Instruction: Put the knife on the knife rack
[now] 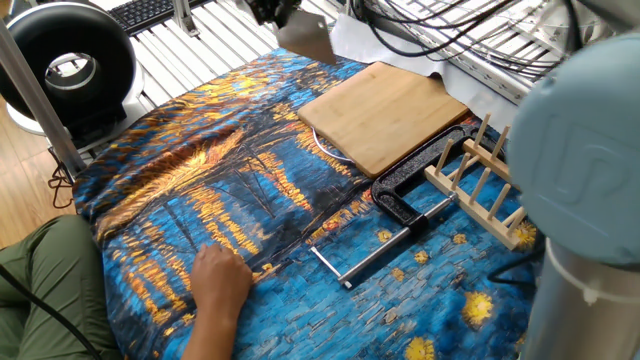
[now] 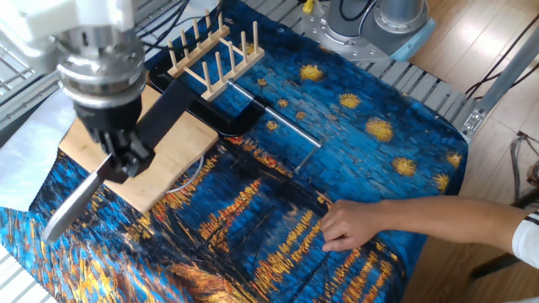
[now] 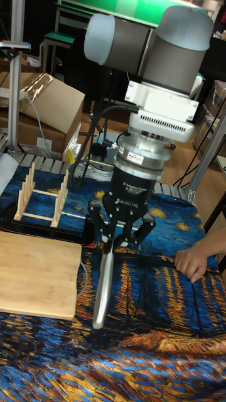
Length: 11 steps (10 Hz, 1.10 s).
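My gripper [image 2: 128, 160] is shut on the knife [image 2: 167, 118] and holds it in the air over the near end of the bamboo cutting board [image 2: 181, 150]. The dark blade points up toward the rack, and the silver handle [image 2: 74, 204] slants down to the left. In the tall fixed view the knife [image 3: 103, 292] hangs edge-on below the gripper [image 3: 117, 242]. In one fixed view the blade [image 1: 306, 38] shows at the top under the gripper [image 1: 275, 12]. The knife rack [image 2: 210, 55] stands empty beyond the board, also seen as the rack [image 1: 480, 185] and the rack [image 3: 41, 195].
A black clamp [image 1: 405, 195] with a long silver rod [image 2: 274, 119] lies between the board and the rack. A person's hand [image 2: 354, 223] presses on the painted blue-and-orange cloth [image 2: 370, 126]. A black ring-shaped device [image 1: 65, 65] stands at the far left corner.
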Tool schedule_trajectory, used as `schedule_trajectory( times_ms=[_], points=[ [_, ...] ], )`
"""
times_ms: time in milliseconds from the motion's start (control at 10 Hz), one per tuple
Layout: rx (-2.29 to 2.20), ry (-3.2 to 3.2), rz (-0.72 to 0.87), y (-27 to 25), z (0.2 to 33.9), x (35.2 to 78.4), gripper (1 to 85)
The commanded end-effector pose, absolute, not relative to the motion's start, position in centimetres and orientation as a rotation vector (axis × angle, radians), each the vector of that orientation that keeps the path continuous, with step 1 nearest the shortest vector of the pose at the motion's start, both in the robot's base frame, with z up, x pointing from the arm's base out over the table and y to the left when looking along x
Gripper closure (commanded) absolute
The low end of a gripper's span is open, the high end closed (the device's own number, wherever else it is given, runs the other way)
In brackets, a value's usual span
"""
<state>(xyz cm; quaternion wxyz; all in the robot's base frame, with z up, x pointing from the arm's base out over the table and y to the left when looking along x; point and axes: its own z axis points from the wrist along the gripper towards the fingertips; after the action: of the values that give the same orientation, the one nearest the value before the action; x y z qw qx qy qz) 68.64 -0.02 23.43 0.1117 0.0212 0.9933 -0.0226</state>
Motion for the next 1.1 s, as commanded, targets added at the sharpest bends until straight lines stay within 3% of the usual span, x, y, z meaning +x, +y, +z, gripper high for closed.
schedule_trajectory(
  times_ms=[0,400,700,1000],
  points=[
    [0.011,2.933,-0.053,0.0,23.6,67.4,84.7],
    [0.006,2.906,-0.061,-0.4,24.0,67.7,84.7],
    [-0.007,2.895,-0.019,-2.8,28.8,60.2,84.7],
    [-0.285,2.84,0.029,-3.6,28.8,57.2,84.7]
  ],
)
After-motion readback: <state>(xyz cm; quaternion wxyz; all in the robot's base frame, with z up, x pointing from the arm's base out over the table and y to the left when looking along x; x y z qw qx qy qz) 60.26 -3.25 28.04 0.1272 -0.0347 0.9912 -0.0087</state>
